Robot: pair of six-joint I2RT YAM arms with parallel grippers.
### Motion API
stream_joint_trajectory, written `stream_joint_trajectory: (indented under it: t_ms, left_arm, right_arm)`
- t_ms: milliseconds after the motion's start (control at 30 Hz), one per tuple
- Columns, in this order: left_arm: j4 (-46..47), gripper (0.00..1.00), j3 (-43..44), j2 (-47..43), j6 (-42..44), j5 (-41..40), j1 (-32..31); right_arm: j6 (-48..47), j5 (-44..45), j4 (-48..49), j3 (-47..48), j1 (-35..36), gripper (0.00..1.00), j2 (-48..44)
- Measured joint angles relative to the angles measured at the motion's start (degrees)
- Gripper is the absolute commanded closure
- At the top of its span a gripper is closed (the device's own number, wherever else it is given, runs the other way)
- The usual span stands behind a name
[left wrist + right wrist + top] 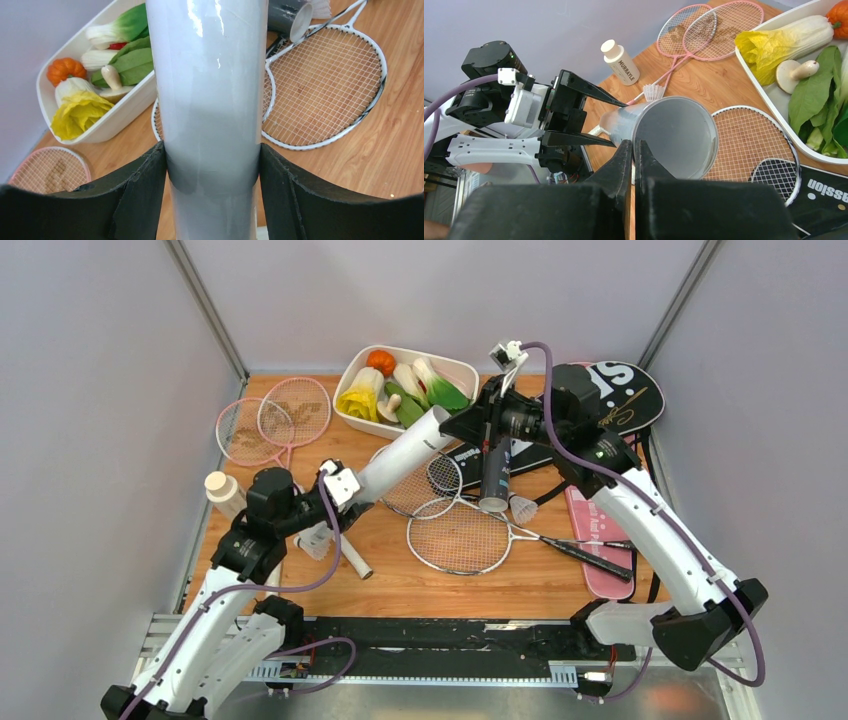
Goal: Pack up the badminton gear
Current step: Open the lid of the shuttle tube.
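Observation:
My left gripper (348, 488) is shut round the white tube (405, 455) and holds it slanted above the table; its jaws press both sides (212, 150). My right gripper (462, 425) is at the tube's open mouth (674, 135), its jaws (634, 145) pinched on the rim. The black tube (494, 472) lies beside a shuttlecock (525, 507). Two silver racquets (460, 538) lie mid-table and two pink racquets (275, 420) at the far left. Another shuttlecock (654, 92) lies by the pink handles. The black cover (620, 400) and the pink cover (590, 530) lie on the right.
A white tray (462, 368) of toy vegetables stands at the back centre. A small white bottle (225, 492) with a cream cap stands at the left edge. Grey walls close in the table on both sides and at the back.

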Motion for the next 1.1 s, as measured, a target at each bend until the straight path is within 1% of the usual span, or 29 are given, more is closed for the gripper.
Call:
stream_joint_trajectory:
  t_ms: [233, 500, 633, 867, 1000, 1100]
  left_arm:
    - [3.56, 1.00, -0.24, -0.76, 0.87, -0.31, -0.50]
    - [5.68, 1.00, -0.85, -1.11, 1.88, -0.46, -0.57]
    - [6.99, 1.00, -1.88, -1.95, 2.84, -0.68, -0.83]
    - [2.71, 1.00, -5.11, -3.15, 4.37, -6.84, 0.26]
    - [1.84, 1.00, -5.31, -2.95, 4.48, -7.74, 0.26]
    - [1.81, 1.00, -5.29, -2.93, 4.22, -8.09, 0.26]
  right_arm:
    - [0.07, -2.34, -1.11, 0.00, -3.52, 1.00, -1.03]
    - [0.42, -4.39, -1.18, 0.02, -4.87, 1.00, -1.42]
    - [0.90, -7.15, -2.43, 1.01, -6.14, 1.00, -1.42]
    - [2.38, -12.07, -0.52, 5.57, -10.27, 1.00, -1.77]
    - [2.62, -12.13, -0.24, 5.16, -10.36, 1.00, -2.27]
    - [2.71, -10.58, 0.37, 2.16, -10.36, 1.00, -3.41]
